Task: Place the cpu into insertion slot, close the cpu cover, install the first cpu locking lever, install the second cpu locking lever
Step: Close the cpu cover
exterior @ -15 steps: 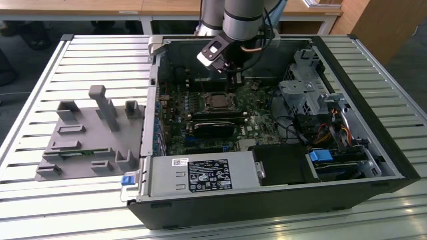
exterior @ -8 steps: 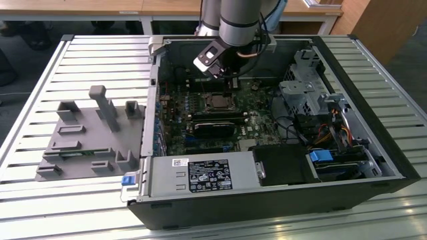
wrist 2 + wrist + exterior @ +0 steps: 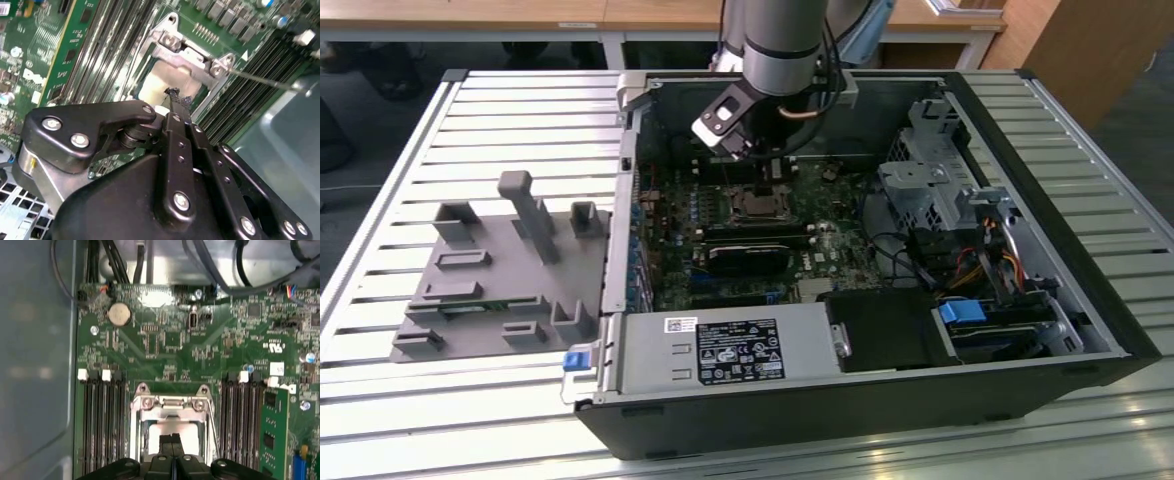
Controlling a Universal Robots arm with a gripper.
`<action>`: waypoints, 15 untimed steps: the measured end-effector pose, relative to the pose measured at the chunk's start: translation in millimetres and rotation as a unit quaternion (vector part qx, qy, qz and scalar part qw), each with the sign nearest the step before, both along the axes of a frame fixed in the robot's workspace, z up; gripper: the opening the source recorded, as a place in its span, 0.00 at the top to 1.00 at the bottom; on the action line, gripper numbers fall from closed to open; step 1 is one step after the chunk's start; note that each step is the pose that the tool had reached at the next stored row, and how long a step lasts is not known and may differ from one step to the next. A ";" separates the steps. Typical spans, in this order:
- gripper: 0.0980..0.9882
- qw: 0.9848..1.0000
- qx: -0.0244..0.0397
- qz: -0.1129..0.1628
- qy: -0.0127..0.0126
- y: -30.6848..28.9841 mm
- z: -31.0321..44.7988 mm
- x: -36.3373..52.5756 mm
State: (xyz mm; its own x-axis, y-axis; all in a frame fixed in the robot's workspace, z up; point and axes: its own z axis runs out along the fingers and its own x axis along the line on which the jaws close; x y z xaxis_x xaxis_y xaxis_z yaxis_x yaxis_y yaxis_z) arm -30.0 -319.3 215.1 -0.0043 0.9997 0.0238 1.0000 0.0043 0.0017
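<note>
Gripper [image 3: 172, 442]: fingers pressed together, nothing seen between them, poised just above the cpu [image 3: 192, 434]. The cpu, a flat square with a pale silvery-beige top, lies in the insertion slot [image 3: 754, 205]. The silvery cpu cover [image 3: 167, 402] appears lowered around it. The chip is judged light, rigid, smooth-topped and fragile, best taken by opposite edges. Farther off, a thin locking lever [image 3: 260, 80] angles out from the cover's corner, over the green motherboard [image 3: 165, 340].
</note>
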 end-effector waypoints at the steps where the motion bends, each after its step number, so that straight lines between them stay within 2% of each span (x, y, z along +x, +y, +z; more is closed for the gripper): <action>1: 0.99 1.000 0.000 0.000 0.000 -0.1 -0.5 -2.5; 7: 0.99 1.000 0.000 0.000 0.000 -0.1 -4.2 -16.7; 15: 0.99 1.000 0.000 0.000 0.000 -0.1 -11.9 -20.9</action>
State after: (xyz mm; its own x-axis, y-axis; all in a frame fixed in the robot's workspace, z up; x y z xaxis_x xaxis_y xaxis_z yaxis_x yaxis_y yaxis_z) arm -50.9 -319.4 203.2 -0.0043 0.9997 0.0238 1.0000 0.0043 0.0017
